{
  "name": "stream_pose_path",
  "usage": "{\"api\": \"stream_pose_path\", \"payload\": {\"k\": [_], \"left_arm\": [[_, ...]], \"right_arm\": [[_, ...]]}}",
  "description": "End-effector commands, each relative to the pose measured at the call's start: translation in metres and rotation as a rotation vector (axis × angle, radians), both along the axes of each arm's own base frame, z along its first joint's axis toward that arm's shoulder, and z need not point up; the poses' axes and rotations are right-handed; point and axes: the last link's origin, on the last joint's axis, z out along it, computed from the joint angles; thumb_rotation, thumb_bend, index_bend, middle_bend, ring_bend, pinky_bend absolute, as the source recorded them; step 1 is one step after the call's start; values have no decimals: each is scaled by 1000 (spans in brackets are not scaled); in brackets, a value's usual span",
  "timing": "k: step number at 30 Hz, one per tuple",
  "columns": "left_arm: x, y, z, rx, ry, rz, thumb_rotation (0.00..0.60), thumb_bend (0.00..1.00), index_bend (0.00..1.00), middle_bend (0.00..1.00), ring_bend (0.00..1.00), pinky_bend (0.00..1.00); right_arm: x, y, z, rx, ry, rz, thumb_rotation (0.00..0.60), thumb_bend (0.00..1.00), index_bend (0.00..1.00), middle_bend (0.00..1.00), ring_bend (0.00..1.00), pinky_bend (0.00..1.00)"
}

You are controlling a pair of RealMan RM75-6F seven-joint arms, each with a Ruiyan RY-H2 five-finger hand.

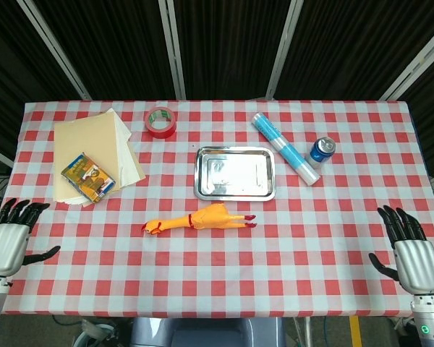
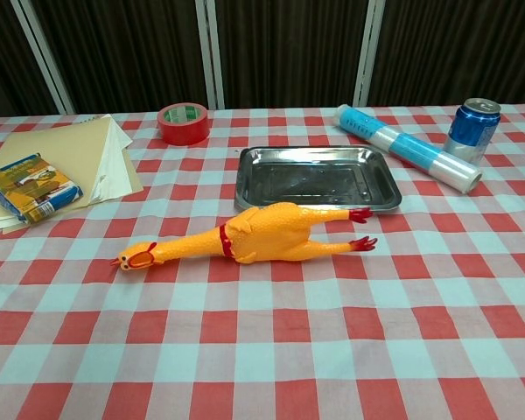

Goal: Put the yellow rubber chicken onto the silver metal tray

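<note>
The yellow rubber chicken (image 1: 200, 219) (image 2: 255, 237) lies on its side on the checked cloth, head to the left, red feet to the right. Just behind it sits the silver metal tray (image 1: 235, 190) (image 2: 315, 156), with nothing in it. My left hand (image 1: 7, 242) hovers at the table's near left corner, fingers spread and holding nothing. At the near right corner my right hand (image 1: 409, 251) is likewise spread and empty. Both hands are far from the chicken and show only in the head view.
A red tape roll (image 1: 160, 121) (image 2: 183, 122) stands behind the tray to the left. Tan paper sheets (image 1: 94, 148) with a yellow packet with blue edges (image 1: 87, 177) lie at far left. A blue-white wrapped roll (image 1: 286, 148) and a blue can (image 1: 321, 150) lie at the right.
</note>
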Motion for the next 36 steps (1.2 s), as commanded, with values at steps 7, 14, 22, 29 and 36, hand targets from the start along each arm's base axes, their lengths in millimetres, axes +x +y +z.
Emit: {"api": "stream_pose_path", "payload": {"k": [7,14,22,29,36], "left_arm": [[46,49,-43,-183,-56,-115,600,86,201,235,169,159],[94,75,-92,-331,-49,-217,600,94,201,243,179,166],[133,87,-145,-460,-37,-266,600,119,202,264,207,231],[144,94,-175,-466,-51,-212,600,120,206,278,224,256],[141,101,-188,-458,-74,-148,600,121,207,283,229,257]], "right_arm": [[3,-2,-2,17,3,6,599,263,0,84,43,120],[9,-1,-4,29,9,21,599,263,0,84,43,120],[10,1,-5,36,12,22,599,263,0,84,43,120],[8,4,-3,28,10,9,599,263,0,84,43,120],[6,5,-3,31,9,4,600,263,0,84,43,120]]}}
